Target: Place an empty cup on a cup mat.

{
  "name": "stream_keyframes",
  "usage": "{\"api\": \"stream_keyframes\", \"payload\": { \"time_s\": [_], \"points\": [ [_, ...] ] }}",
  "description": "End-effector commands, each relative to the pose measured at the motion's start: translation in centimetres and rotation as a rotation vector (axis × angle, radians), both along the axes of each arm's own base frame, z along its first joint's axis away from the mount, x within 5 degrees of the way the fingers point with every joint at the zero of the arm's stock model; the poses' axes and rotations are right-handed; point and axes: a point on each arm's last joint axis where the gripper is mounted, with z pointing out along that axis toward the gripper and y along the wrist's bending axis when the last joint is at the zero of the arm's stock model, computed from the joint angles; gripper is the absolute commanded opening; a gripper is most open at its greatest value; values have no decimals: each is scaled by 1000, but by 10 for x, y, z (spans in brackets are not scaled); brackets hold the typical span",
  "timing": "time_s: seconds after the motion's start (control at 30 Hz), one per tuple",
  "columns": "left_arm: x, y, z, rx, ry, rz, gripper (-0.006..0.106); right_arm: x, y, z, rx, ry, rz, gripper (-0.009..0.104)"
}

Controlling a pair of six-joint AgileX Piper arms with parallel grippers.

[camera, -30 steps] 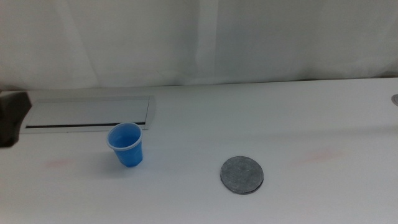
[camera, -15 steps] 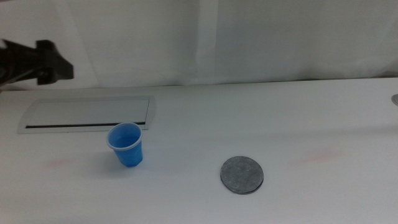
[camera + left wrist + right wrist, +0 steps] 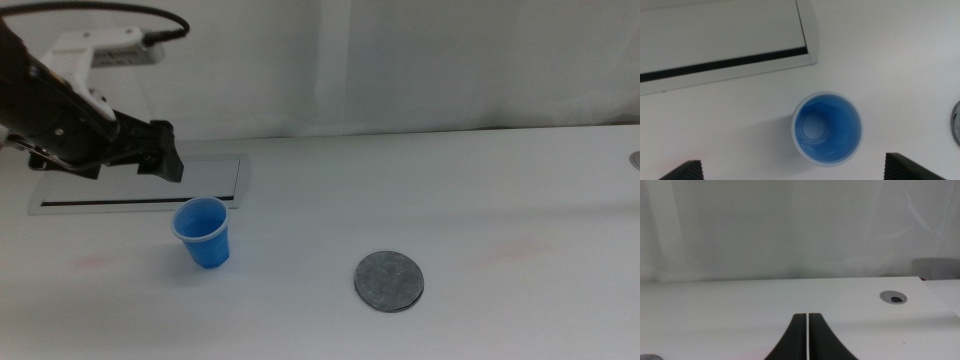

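Note:
The blue cup (image 3: pixel 205 232) stands upright and empty on the white table, left of centre. The round dark grey cup mat (image 3: pixel 389 281) lies flat to its right, well apart from it. My left gripper (image 3: pixel 165 160) hangs in the air above and just behind the cup, over the white panel. In the left wrist view the cup (image 3: pixel 826 128) is seen from above between my wide-open jaws, and the left gripper (image 3: pixel 796 172) holds nothing; the mat's edge (image 3: pixel 957 122) just shows. My right gripper (image 3: pixel 807 332) is shut and empty, out of the middle view.
A long white slotted panel (image 3: pixel 140 184) lies behind the cup at the back left. A grey cable grommet (image 3: pixel 635 158) sits at the table's far right edge. White curtains close off the back.
My left arm has come in from the left edge, risen and moved right until its gripper hangs over the cup. The cup and the mat have not moved.

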Motion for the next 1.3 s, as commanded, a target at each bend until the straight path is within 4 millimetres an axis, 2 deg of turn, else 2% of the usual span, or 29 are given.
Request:
{"api": "stream_keyframes", "payload": {
  "time_s": [0.0, 0.17, 0.47, 0.77, 1.27],
  "points": [
    [4, -6, -8, 9, 26, 0, 90, 0, 0, -1, -8, -9, -2, -2],
    [13, -17, -29, 21, 75, -23, 90, 0, 0, -1, -8, -9, -2, -2],
    [28, -21, -66, 42, 167, -8, 90, 0, 0, -1, -8, -9, -2, -2],
    [38, -23, -82, 37, 152, 15, 86, 0, 0, -1, -8, -9, -2, -2],
    [46, -25, -119, 45, 254, 69, 85, 0, 0, -1, -8, -9, -2, -2]
  ]
}}
